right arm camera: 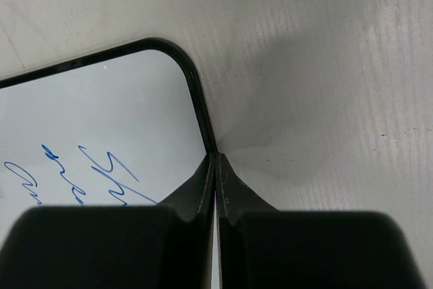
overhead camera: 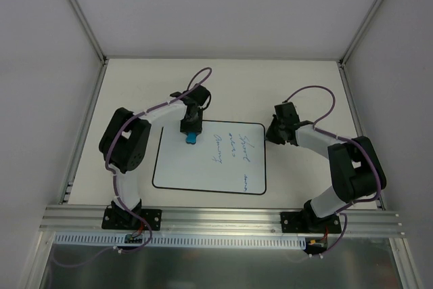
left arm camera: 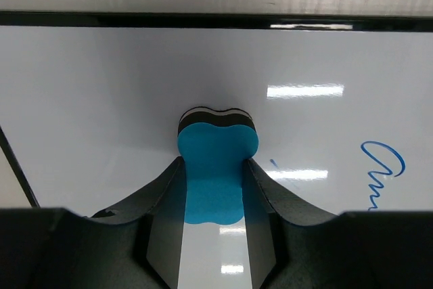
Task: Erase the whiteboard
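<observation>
The whiteboard (overhead camera: 203,167) lies flat on the table, with blue handwriting (overhead camera: 238,157) on its right half. My left gripper (overhead camera: 191,132) is shut on a blue eraser block (left arm camera: 216,174) and holds it on the board near its far edge, left of the writing (left arm camera: 382,167). My right gripper (overhead camera: 272,133) is shut and empty, its fingertips (right arm camera: 215,164) pressed against the board's right edge near the far right corner (right arm camera: 177,59). Blue writing (right arm camera: 101,174) shows left of those fingers.
The board rests on a white tabletop (overhead camera: 298,86) enclosed by white walls with metal posts (overhead camera: 78,11). An aluminium rail (overhead camera: 223,218) runs along the near edge, carrying both arm bases.
</observation>
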You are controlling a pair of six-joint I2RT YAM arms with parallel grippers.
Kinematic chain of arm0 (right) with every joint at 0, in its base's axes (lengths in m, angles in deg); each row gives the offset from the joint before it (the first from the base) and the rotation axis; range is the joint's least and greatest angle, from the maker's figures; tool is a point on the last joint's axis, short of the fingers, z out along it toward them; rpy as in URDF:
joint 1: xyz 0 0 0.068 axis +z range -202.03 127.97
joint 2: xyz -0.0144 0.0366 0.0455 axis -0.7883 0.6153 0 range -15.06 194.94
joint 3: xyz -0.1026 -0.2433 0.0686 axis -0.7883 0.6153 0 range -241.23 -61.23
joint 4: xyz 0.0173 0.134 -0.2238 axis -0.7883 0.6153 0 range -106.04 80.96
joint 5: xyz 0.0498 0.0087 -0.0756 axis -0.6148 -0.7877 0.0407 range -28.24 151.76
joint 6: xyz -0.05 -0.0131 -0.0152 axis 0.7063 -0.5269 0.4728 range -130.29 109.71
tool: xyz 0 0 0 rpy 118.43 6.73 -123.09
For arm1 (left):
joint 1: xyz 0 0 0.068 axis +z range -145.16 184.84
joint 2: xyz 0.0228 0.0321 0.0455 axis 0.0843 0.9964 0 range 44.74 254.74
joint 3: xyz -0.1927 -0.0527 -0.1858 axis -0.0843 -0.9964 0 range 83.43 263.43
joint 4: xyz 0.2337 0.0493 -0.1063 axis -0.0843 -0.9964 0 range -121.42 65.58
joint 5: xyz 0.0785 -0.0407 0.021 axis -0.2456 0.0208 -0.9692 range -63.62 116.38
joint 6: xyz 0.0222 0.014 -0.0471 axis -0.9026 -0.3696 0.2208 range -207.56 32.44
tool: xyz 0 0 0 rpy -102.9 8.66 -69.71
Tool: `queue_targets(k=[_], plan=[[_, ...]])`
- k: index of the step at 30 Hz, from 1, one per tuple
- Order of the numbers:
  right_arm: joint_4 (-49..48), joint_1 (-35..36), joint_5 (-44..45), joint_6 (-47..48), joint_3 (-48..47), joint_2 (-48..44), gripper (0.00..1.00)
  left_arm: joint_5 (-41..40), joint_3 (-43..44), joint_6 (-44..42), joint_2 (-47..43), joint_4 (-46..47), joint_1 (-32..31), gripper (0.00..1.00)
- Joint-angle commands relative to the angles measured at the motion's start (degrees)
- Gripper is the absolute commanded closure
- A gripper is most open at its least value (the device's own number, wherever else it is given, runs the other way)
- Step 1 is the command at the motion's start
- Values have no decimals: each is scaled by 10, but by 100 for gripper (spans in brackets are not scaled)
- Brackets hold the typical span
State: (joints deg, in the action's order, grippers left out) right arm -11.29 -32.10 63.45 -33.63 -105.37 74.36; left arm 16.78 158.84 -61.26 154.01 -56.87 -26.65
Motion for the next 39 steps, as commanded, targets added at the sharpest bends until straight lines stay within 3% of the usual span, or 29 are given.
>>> queue_targets(k=[1, 8, 16, 29, 35, 39], plan=[[28, 2, 17, 12, 0, 1, 100, 14, 11, -16, 23, -11, -51, 100], [29, 2, 17, 9, 1, 0, 100, 42, 32, -14, 57, -12, -124, 100], [28, 2, 19, 11, 5, -7, 100, 28, -12, 15, 10, -16, -99, 100], [28, 1, 20, 9, 6, -7, 100, 22, -188, 43, -122, -19, -83, 100], [28, 2, 17, 9, 5, -6, 100, 43, -177, 57, -130, -18, -116, 100], [29, 1, 18, 8, 4, -5, 100, 44, -129, 63, -77, -18, -170, 100]])
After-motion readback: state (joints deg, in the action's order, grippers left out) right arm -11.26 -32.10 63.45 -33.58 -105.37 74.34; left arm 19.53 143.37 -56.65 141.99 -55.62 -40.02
